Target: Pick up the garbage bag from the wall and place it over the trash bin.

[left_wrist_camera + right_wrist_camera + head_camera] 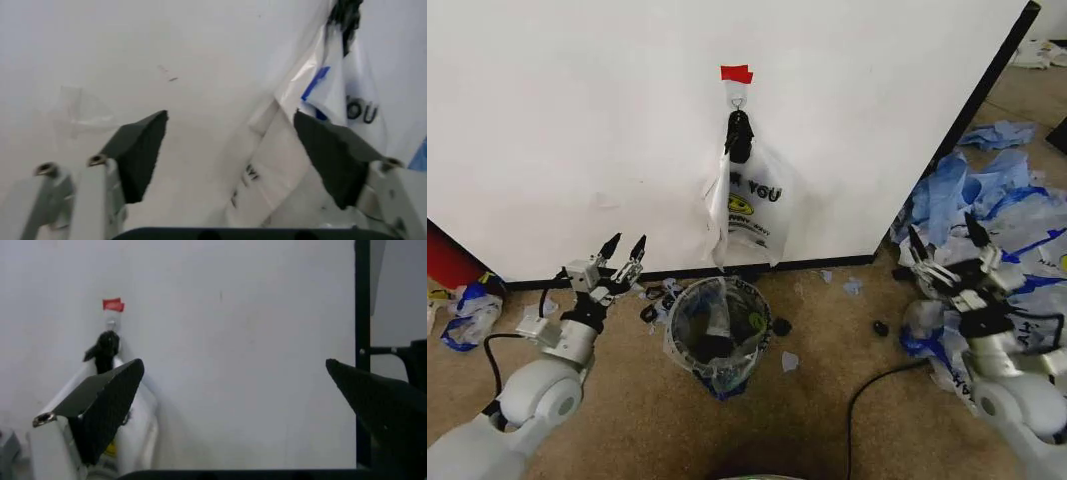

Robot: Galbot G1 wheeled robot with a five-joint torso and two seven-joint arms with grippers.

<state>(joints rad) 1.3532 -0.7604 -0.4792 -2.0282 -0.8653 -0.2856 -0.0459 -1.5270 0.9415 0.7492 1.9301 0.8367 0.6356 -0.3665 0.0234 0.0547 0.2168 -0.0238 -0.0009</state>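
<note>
The garbage bag [752, 205] hangs on the white wall [577, 120] from a small hook under a red tape strip [736, 73], its top bunched in a black knot. It also shows in the left wrist view as the garbage bag [347, 95] and in the right wrist view as the garbage bag [133, 425]. The black mesh trash bin [717, 332] stands on the floor just below it, with plastic lining inside. My left gripper [623, 250] is open, low and left of the bin, pointing at the wall. My right gripper [947, 238] is open at the far right, near the wall's corner.
A big heap of blue-and-white bags [987, 210] lies on the floor at the right. Black scraps [781, 326] and a black cable [887, 385] lie on the brown carpet near the bin. A small bag [467, 305] lies at the left by the baseboard.
</note>
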